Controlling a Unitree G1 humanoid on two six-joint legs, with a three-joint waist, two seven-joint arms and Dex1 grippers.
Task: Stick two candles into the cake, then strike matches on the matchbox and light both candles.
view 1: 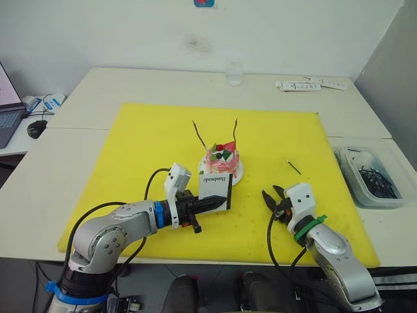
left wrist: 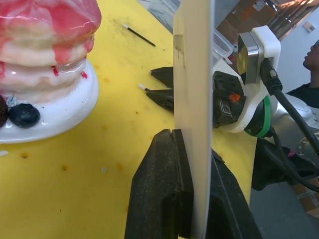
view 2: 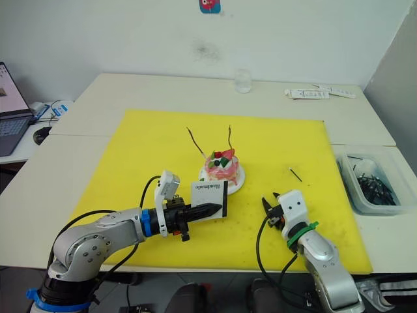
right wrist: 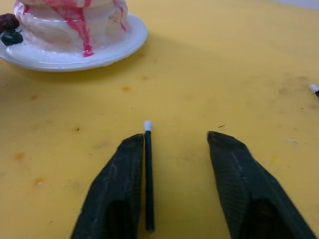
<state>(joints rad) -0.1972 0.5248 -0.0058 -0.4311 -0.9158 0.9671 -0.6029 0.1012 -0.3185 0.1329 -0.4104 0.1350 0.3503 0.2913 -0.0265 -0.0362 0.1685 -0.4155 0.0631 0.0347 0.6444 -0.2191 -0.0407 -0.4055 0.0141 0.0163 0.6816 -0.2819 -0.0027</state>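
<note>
Matchbox (view 1: pixel 214 184) stands on edge, clamped between the left gripper (view 1: pixel 207 205) fingers, just in front of the cake (view 1: pixel 221 160). The right gripper (right wrist: pixel 174 149) sits spread apart on the yellow mat (view 1: pixel 130 156), one match (right wrist: pixel 148 174) lying against the inner face of one finger (not pinched). A second match (view 1: pixel 294 167) lies farther off on the mat. White tables, a glass (view 1: pixel 234 73) and a clear bin (view 1: pixel 371 176) surround it. Both candles (view 1: pixel 199 135) stand in the pink cake on its white plate (right wrist: pixel 75 57).
</note>
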